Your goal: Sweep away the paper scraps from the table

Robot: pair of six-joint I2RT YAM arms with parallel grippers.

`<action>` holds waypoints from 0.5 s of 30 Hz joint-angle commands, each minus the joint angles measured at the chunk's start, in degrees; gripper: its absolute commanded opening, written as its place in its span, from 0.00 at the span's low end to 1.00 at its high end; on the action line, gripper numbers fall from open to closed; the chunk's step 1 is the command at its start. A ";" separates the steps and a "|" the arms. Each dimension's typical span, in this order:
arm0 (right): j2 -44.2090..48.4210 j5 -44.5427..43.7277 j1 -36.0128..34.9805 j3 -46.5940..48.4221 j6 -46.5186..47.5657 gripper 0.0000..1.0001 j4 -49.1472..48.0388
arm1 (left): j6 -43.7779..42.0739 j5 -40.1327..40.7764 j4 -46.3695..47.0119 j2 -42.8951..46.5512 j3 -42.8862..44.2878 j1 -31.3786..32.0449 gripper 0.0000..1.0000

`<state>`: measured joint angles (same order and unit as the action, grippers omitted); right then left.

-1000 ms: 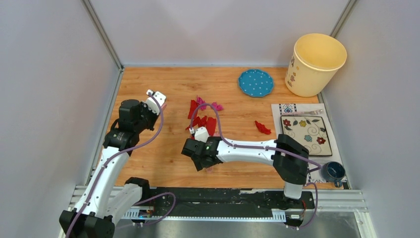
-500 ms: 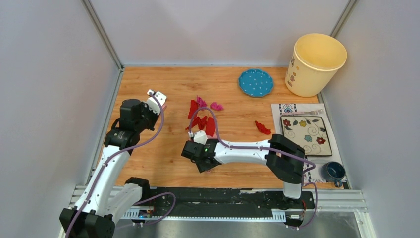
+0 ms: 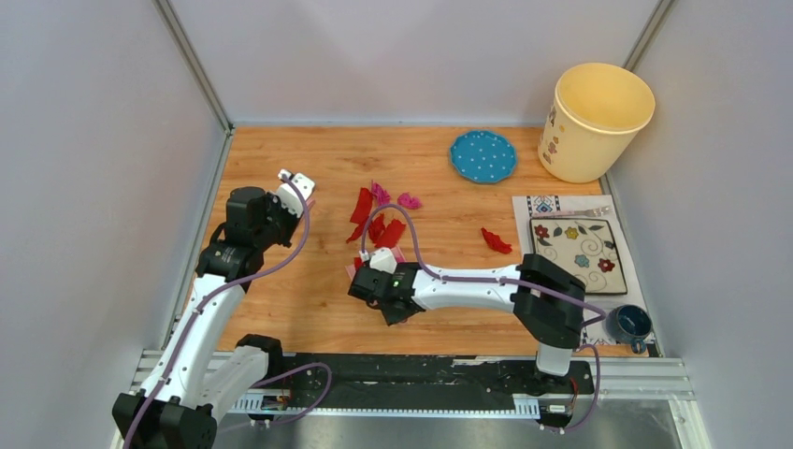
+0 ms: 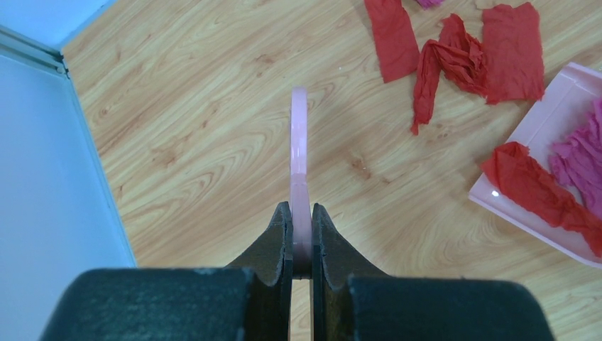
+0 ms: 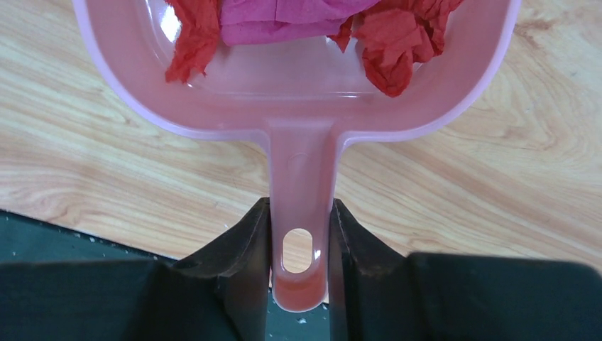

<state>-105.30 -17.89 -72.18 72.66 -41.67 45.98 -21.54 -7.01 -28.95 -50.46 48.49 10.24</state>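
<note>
Several red and magenta paper scraps [image 3: 376, 223] lie in a loose cluster mid-table [image 3: 281, 299], and one red scrap [image 3: 496, 241] lies alone to the right. My right gripper [image 5: 301, 213] is shut on the handle of the pale pink dustpan [image 5: 298, 106]. The pan lies flat, its mouth at the cluster, with red and magenta scraps [image 5: 387, 35] inside. In the top view the right gripper [image 3: 369, 273] covers most of the pan. My left gripper [image 4: 301, 213] is shut on the pale pink brush [image 4: 299, 142], left of the cluster [image 4: 454, 57] and the dustpan [image 4: 546, 121].
A blue dotted plate [image 3: 483, 155] and a tall yellow bucket [image 3: 595, 122] stand at the back right. A white placemat [image 3: 542, 208] with a flowered square dish lies at the right, a blue cup [image 3: 628, 324] in front of it. Grey walls close in the sides.
My right gripper has closed on the handle of the dustpan, and the pan's mouth is still at the nearest scraps. The left arm and brush have not moved.
</note>
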 commanded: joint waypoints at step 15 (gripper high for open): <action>17.05 5.15 7.75 8.61 30.31 0.00 11.23 | -5.97 4.54 -4.44 -2.54 6.00 -0.31 0.00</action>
<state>-91.39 -15.27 -69.17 74.50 -21.80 53.74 -24.86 -5.06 -31.57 -53.04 52.27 10.24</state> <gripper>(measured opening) 0.309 0.096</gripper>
